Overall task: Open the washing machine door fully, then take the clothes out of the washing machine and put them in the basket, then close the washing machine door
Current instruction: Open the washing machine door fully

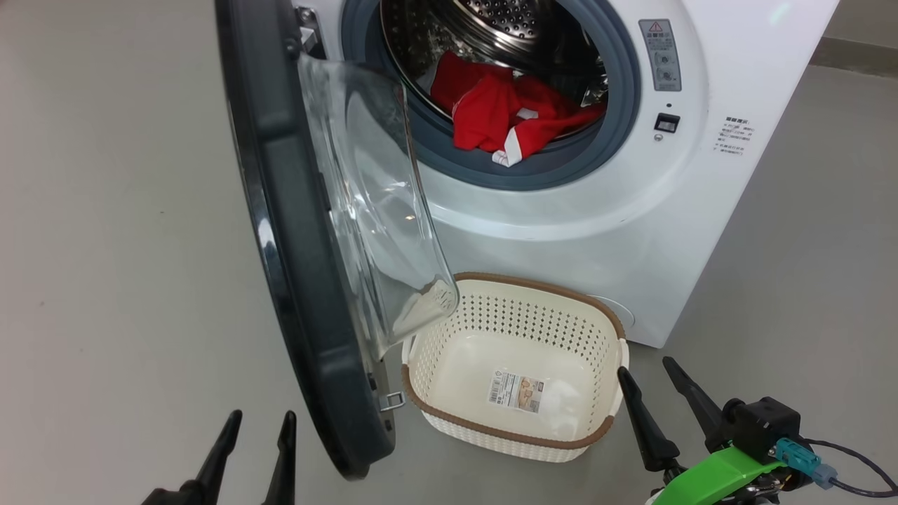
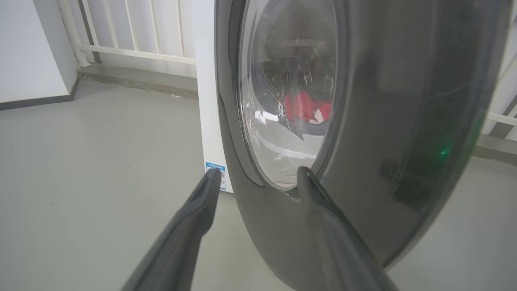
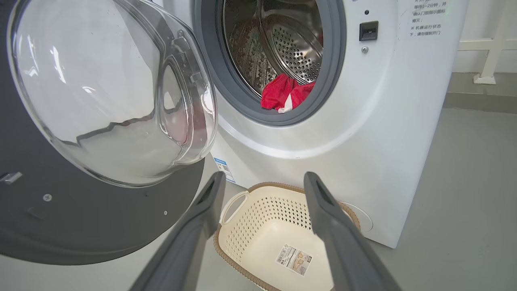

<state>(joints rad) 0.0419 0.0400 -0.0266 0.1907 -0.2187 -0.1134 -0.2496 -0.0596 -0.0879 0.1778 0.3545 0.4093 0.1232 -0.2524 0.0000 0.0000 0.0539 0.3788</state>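
The white washing machine (image 1: pixel 617 224) stands with its door (image 1: pixel 280 231) swung out toward me, black rim edge-on, clear glass bowl (image 1: pixel 379 203) bulging right. Red clothes (image 1: pixel 505 116) with white trim lie at the drum's mouth, over the grey gasket. An empty cream basket (image 1: pixel 519 365) sits on the floor before the machine. My left gripper (image 1: pixel 256 421) hangs open left of the door's lower rim, apart from it. Right of the basket, my right gripper (image 1: pixel 656 375) stands open, holding nothing. The right wrist view shows the clothes (image 3: pixel 286 95), the basket (image 3: pixel 278 230) and the door (image 3: pixel 101 210).
Grey floor (image 1: pixel 105 245) spreads wide to the left of the door and to the right of the machine. In the left wrist view a white railing (image 2: pixel 133 32) and a wall stand behind the machine. A cable (image 1: pixel 856 466) trails from my right wrist.
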